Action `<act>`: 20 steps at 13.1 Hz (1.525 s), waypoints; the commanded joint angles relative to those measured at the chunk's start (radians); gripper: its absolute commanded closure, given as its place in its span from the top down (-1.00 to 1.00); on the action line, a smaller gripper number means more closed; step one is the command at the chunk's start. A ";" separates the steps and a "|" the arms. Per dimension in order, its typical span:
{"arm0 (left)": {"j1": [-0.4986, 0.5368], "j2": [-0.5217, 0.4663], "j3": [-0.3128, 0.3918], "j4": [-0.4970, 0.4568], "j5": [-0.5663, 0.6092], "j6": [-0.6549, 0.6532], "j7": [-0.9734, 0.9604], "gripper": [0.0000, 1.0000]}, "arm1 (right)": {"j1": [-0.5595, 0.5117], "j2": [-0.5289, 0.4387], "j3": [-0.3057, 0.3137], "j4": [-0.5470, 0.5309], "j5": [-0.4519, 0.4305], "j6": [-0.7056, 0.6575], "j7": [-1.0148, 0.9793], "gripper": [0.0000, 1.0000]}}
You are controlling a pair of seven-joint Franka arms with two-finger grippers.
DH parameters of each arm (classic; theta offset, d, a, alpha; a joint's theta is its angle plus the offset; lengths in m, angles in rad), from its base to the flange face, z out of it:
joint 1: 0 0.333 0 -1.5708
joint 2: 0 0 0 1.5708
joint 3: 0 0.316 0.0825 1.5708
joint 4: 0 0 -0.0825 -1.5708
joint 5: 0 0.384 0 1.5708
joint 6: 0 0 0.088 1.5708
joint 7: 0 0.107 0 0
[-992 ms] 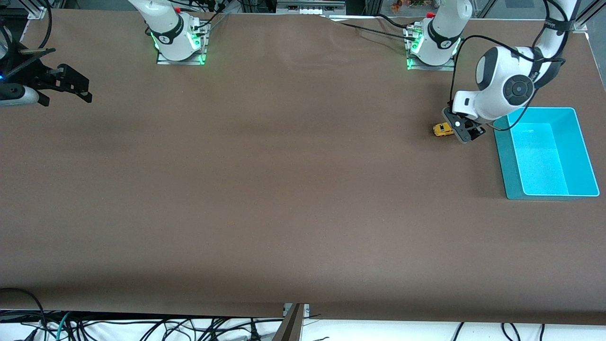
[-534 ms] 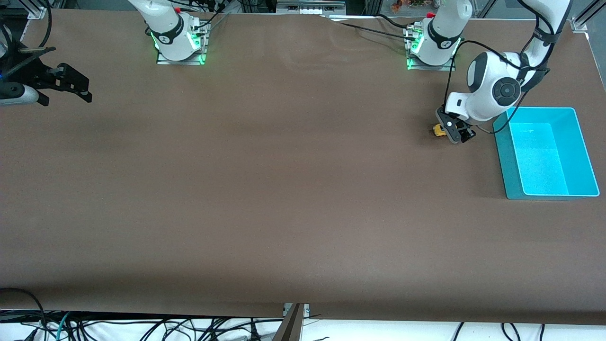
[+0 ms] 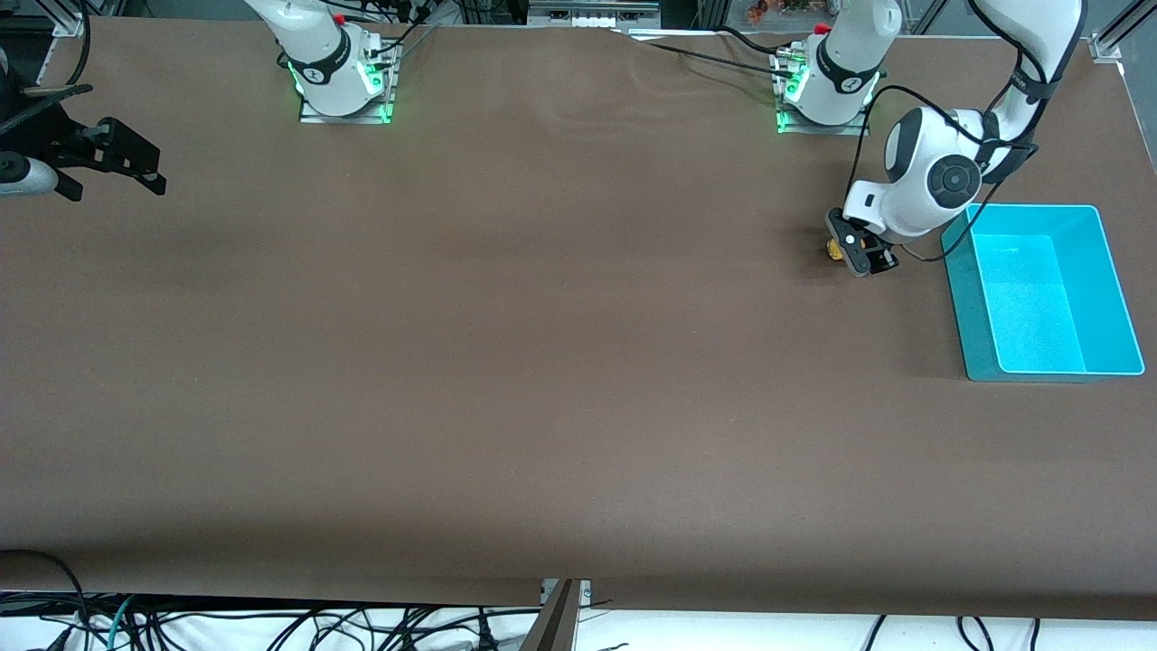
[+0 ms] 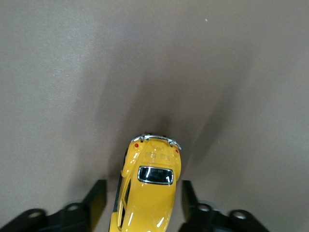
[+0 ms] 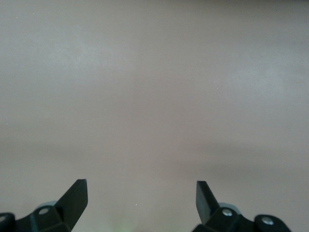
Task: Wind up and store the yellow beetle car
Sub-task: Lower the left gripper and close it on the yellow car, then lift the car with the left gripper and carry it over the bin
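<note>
The left claw (image 4: 140, 198) stands spread around the tiny yellow beetle-shaped toy car (image 4: 147, 191), fingers (image 4: 95, 197) just clear of its flanks, on the brown counter (image 3: 542, 362) beside the turquoise plastic bin (image 3: 972, 307). Risk: an off-centre closure may skid the car. Since earlier, this claw has descended over the car. The right claw (image 5: 140, 195) waits, open and empty, at the counter's other end.

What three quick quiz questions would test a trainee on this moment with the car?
1. True or false: the left gripper has its fingers on either side of the yellow car.
2. Which is open? A) left gripper B) right gripper C) both
3. What stands beside the car, toward the left arm's end of the table?

Key: 1 true; 2 C; 3 the blue bin.
</note>
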 commanded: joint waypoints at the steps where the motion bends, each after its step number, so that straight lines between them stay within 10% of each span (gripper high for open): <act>1: 0.014 -0.001 -0.005 -0.002 0.031 0.008 0.010 -0.07 | -0.002 0.005 0.002 0.025 -0.007 -0.024 0.014 0.98; 7: 0.014 -0.027 -0.005 0.086 0.032 -0.051 0.058 -0.28 | -0.002 0.007 0.002 0.025 -0.007 -0.012 0.014 0.98; 16: 0.048 0.026 0.014 0.572 0.040 -0.606 0.158 -0.27 | -0.002 0.019 0.002 0.024 -0.009 0.000 0.013 0.98; 20: 0.200 0.057 0.014 0.656 0.158 -0.622 0.333 -0.27 | -0.002 0.025 0.002 0.024 -0.006 0.000 0.014 0.98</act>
